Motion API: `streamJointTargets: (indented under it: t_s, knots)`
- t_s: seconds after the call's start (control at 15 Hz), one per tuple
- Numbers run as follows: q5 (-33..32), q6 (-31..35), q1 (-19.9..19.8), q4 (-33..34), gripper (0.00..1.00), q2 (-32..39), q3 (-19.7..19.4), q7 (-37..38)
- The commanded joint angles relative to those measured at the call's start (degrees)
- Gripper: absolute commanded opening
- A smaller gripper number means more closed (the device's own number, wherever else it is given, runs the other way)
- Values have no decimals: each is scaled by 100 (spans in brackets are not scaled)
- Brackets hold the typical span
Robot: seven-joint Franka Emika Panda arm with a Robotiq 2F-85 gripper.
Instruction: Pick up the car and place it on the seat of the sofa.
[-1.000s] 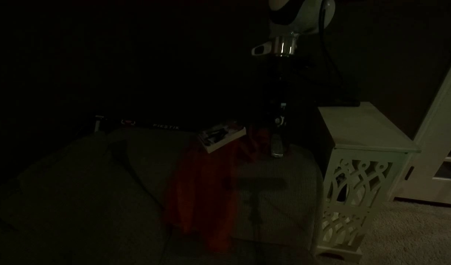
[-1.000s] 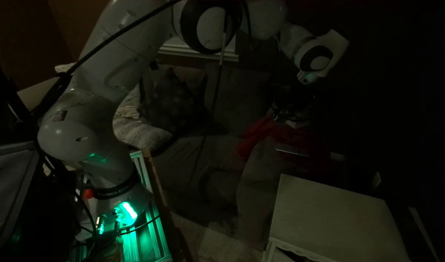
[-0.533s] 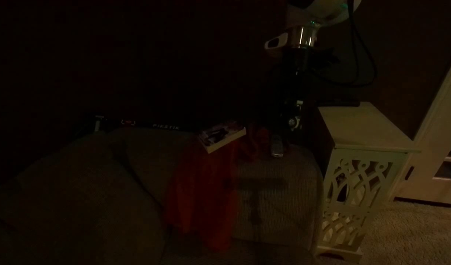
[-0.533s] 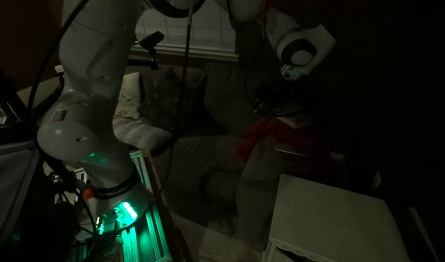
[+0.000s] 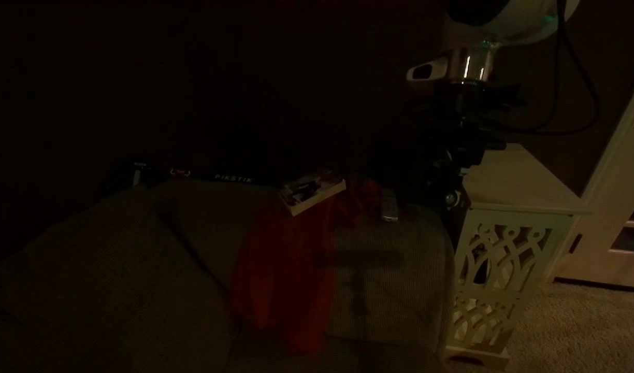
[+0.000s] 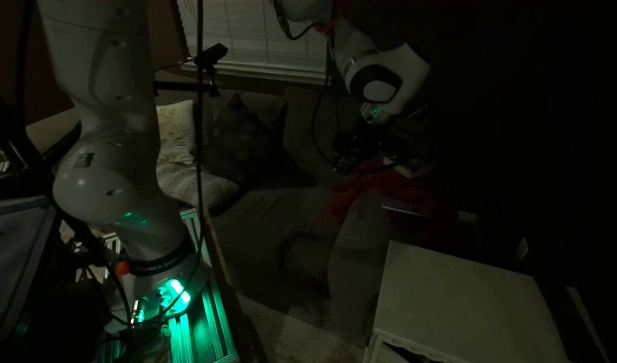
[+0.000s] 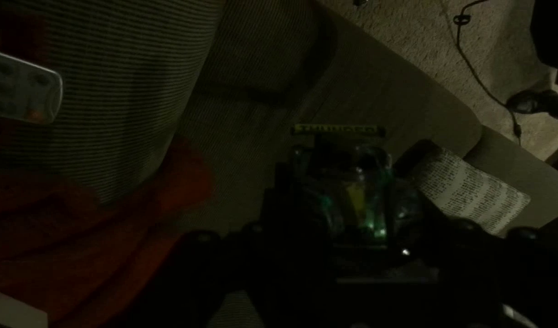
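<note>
- Red cloth [image 5: 291,290], a book [image 5: 312,191] and a remote [image 5: 389,205] lay where they had a second earlier, near an edge of the armrest [image 6: 359,242] of the sofa [image 6: 299,121]; what had changed was the place of the robot arm [image 6: 379,91] and its load.
- The gripper [image 7: 345,205] had swung off from the remote, in an exterior view, towards the near corner of the cabinet [image 5: 524,181], and sat a little lower in the picture; the car [image 7: 356,198] had come along with it.
- As well as the gloom let one judge, the gripper was clamped on the car; the car's yellow lettered bar and glossy body showed in its grasp in the wrist view, though the exact contact was lost in black.
- In the wrist view the car hung past the armrest's edge, in line with the seat [image 7: 247,132], between the cloth and a pale pillow [image 7: 475,189]; the seat's front edge lay farther out; the height over it could not be told.
- For the task, the picking up seemed done and the carry well along; left to do, it seemed, was a slow descent onto the seat and release.
- The cloth spilled past the armrest's corner; a low pass might have snagged it.
</note>
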Motion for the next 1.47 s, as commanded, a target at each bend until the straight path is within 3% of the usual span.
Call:
streamJointTargets:
  t_s: [0.0, 0.07, 0.13, 0.2, 0.53, 0.87, 1.0, 1.4]
  knots:
    - [67, 18, 220, -95, 67, -87, -223, -55]
    - [71, 25, 226, -145, 67, -138, -230, -62]
    - [74, 27, 229, -166, 42, -168, -236, -64]
    - [229, 53, 254, -241, 42, -213, -225, 4]
    - [-240, 1381, 1134, -1113, 42, -745, -216, 2303]
    - [-1204, 2004, 2472, -1788, 42, -991, -633, 4484]
    - [-1749, 2060, 2444, -1692, 42, -782, -137, 5372]
    - [-2789, 1452, 2745, -900, 42, 256, 343, 6684]
